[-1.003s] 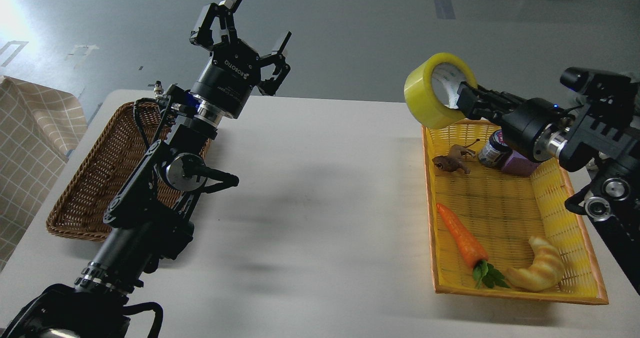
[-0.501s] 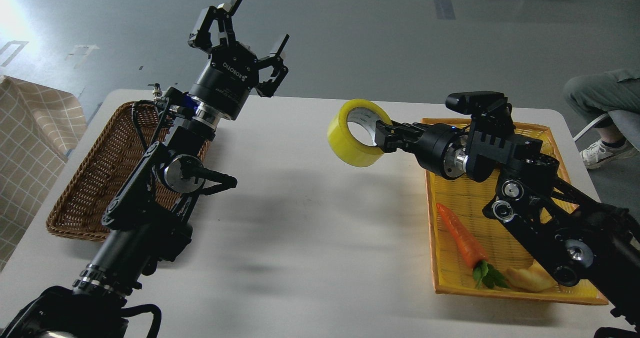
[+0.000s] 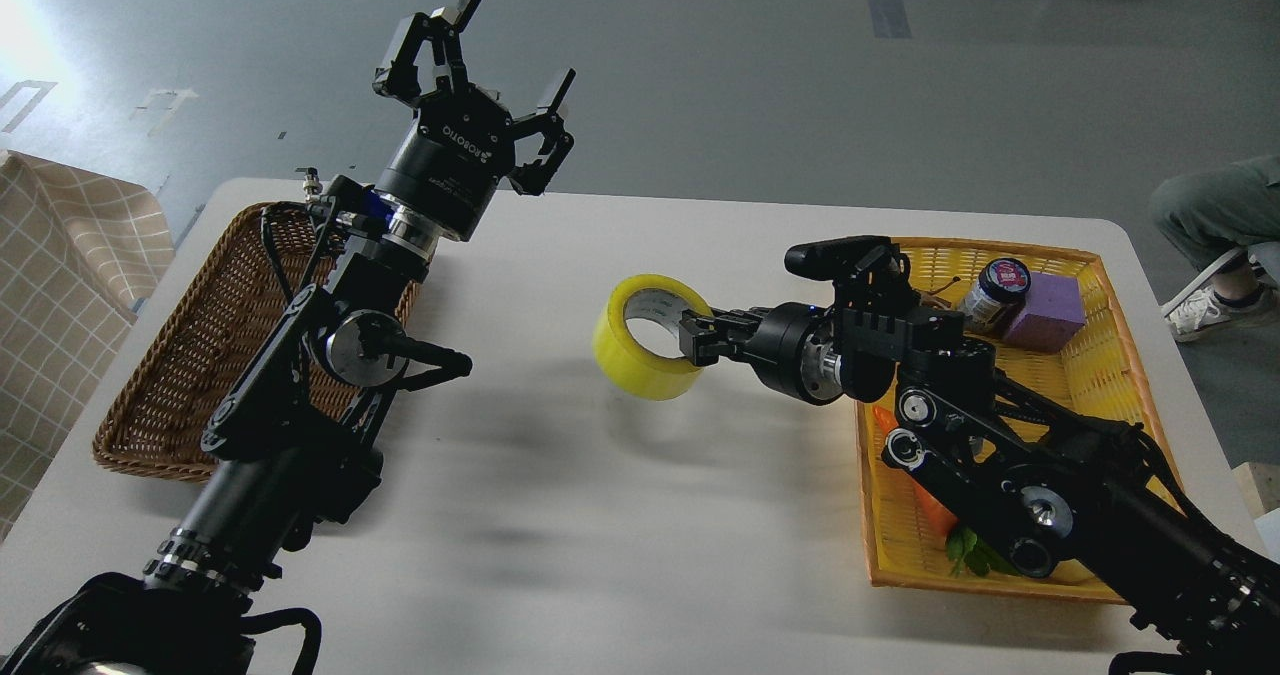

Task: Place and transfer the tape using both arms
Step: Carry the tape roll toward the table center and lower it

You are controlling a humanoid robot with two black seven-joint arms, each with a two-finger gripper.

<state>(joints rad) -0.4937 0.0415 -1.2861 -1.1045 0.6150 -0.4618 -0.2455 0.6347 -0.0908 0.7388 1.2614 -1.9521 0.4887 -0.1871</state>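
Note:
The tape (image 3: 640,352), a yellow roll with a pale inner core, hangs just above the middle of the white table (image 3: 600,535). My right gripper (image 3: 697,339) is shut on its right wall, one finger inside the core and one outside. The right arm reaches in from the lower right, over the yellow basket (image 3: 1125,355). My left gripper (image 3: 505,50) is open and empty, raised high over the table's far left, well apart from the tape.
A brown wicker basket (image 3: 190,355) stands at the left under my left arm. The yellow basket holds a jar (image 3: 1003,285), a purple block (image 3: 1048,310) and a carrot (image 3: 935,505) partly hidden by my arm. A seated person's leg (image 3: 1215,210) is at the far right.
My right arm has carried the tape from above the yellow basket leftward and down to just over the table's middle. The left arm has barely moved.

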